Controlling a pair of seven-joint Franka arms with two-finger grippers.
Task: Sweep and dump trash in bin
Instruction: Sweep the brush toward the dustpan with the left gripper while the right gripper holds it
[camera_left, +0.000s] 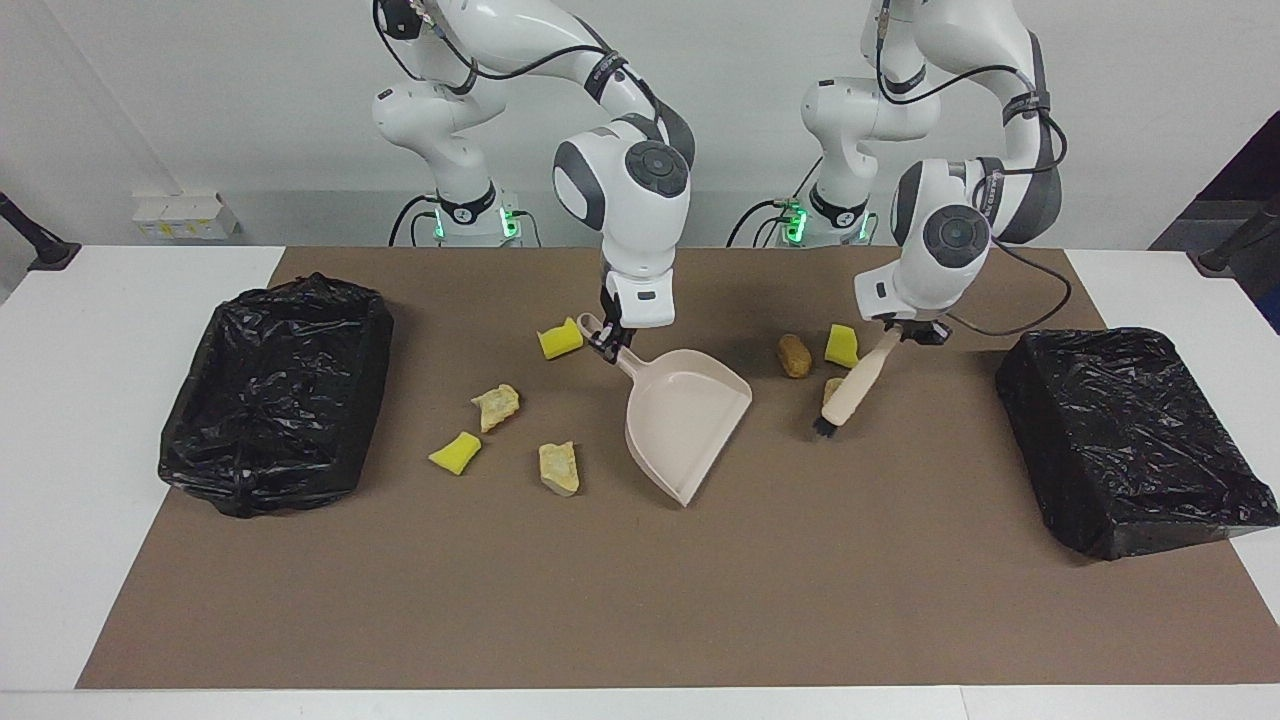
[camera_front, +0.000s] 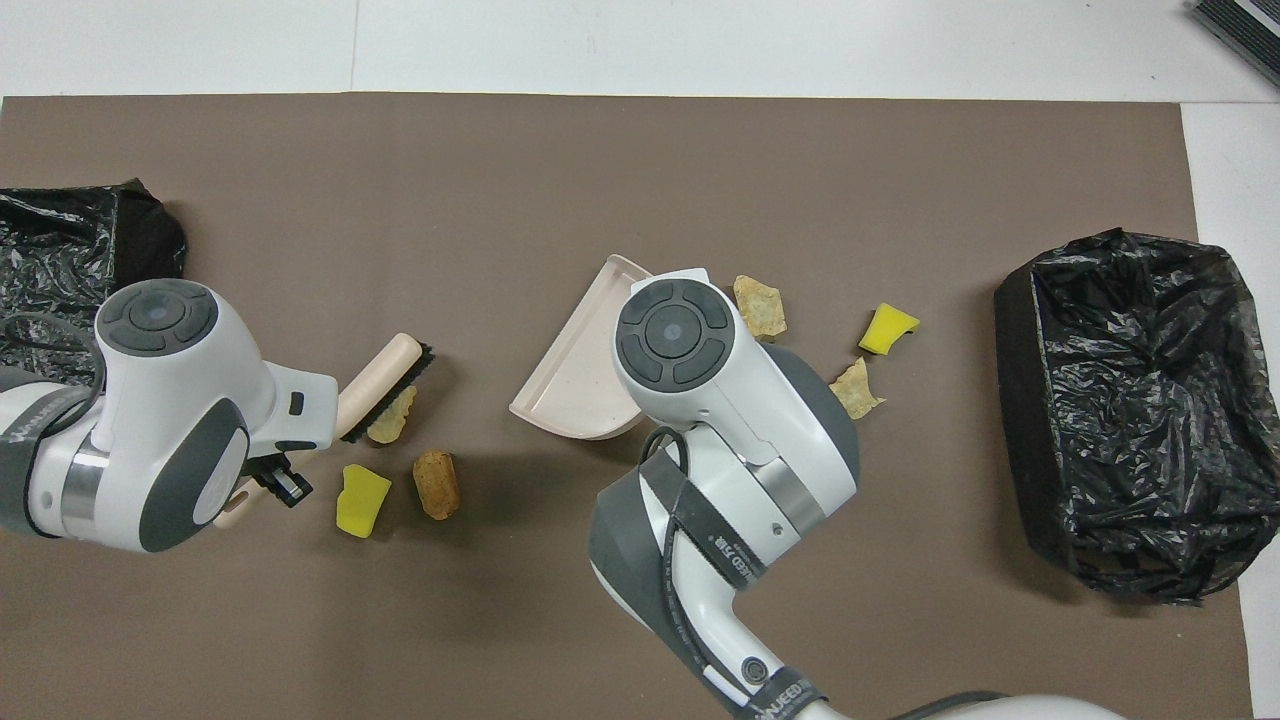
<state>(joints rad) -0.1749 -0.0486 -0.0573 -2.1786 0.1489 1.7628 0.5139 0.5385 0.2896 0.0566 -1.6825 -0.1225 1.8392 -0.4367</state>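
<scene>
My right gripper (camera_left: 607, 345) is shut on the handle of the beige dustpan (camera_left: 685, 420), which is turned with its mouth toward the left arm's end. My left gripper (camera_left: 908, 335) is shut on the handle of the brush (camera_left: 850, 385), whose bristles touch a pale beige lump (camera_front: 392, 428) of trash. A brown oval lump (camera_left: 794, 355) and a yellow wedge (camera_left: 842, 345) lie just nearer to the robots than that lump. Toward the right arm's end lie two yellow wedges (camera_left: 560, 338) (camera_left: 455, 452) and two beige lumps (camera_left: 496, 405) (camera_left: 560, 467).
A bin lined with a black bag (camera_left: 275, 395) stands at the right arm's end of the brown mat. A second black-lined bin (camera_left: 1135, 435) stands at the left arm's end. The right arm's wrist hides its gripper in the overhead view.
</scene>
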